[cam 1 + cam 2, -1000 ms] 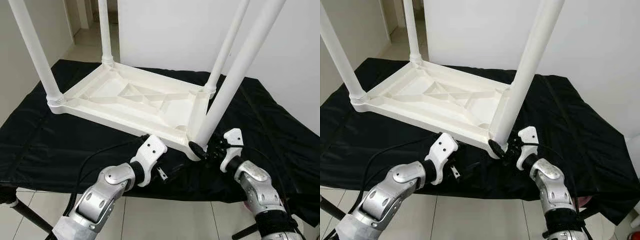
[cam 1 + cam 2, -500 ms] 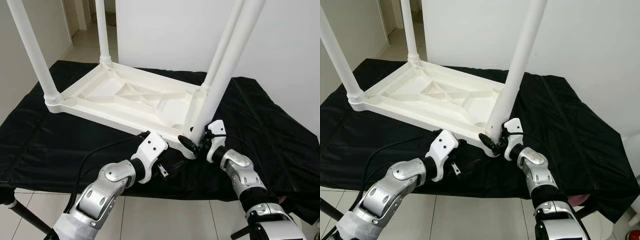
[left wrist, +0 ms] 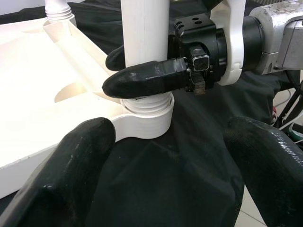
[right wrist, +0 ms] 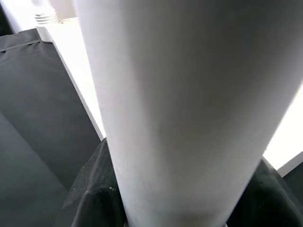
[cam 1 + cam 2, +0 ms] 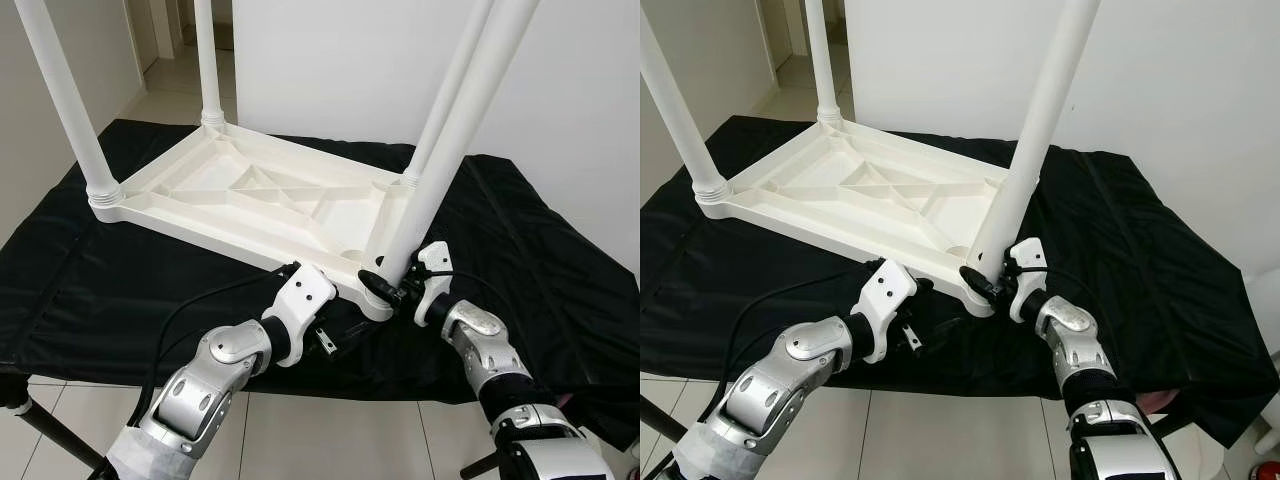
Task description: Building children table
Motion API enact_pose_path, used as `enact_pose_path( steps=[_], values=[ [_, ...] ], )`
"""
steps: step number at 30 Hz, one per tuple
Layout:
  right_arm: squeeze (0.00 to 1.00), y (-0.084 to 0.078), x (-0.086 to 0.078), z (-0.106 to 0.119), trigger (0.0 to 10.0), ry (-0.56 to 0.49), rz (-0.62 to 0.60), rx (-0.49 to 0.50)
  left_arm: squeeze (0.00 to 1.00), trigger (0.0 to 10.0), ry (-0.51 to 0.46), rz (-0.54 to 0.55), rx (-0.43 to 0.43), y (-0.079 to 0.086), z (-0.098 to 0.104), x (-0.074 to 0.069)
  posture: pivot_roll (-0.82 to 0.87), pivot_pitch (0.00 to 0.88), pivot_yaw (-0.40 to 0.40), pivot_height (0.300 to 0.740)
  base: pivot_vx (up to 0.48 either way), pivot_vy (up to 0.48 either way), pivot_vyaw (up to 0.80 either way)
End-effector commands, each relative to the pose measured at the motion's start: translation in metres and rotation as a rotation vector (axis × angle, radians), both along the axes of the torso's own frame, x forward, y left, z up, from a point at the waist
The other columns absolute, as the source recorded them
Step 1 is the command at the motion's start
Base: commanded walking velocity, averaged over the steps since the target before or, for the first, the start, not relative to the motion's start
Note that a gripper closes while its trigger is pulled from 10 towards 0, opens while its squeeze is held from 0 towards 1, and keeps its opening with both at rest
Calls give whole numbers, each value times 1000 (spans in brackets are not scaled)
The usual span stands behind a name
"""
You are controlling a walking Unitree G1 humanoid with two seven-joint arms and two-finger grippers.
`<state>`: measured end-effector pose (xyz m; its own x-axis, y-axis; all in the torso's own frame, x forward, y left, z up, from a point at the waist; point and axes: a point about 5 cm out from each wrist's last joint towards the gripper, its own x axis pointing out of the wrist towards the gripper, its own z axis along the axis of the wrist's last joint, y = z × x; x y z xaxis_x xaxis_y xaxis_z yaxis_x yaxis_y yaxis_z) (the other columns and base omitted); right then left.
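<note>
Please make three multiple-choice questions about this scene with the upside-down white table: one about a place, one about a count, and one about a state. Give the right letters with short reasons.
1. Where does the right gripper hold the nearest leg?
A. at its base, just above the corner socket
B. at its top end
C. halfway up

2. How many legs stand on the tabletop?
A. two
B. three
C. four

3. How is the left gripper?
A. shut on a leg
B. open, holding nothing
C. shut on the black cloth

Key: 1 A, its black fingers clamp the leg above the threaded collar. 2 C, one leg rises from each corner. 3 B, in the left wrist view its fingers stand wide apart over the black cloth.
</note>
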<state>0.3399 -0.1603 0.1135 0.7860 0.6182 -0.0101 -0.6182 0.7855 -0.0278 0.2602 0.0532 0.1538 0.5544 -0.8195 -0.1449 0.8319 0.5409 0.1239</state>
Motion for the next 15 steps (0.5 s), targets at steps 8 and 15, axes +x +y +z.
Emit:
enact_pose_path(
  steps=[8,15],
  values=[
    [0,5,2,-13,10000,111,-352,83,0,10000,3,-27,-10,-4,1,-1,44,0,-110,740,0,0,0],
    [0,30,-5,-16,10000,145,-686,122,0,10000,9,-25,-16,-5,0,-2,50,0,-119,740,0,0,0]
  ],
)
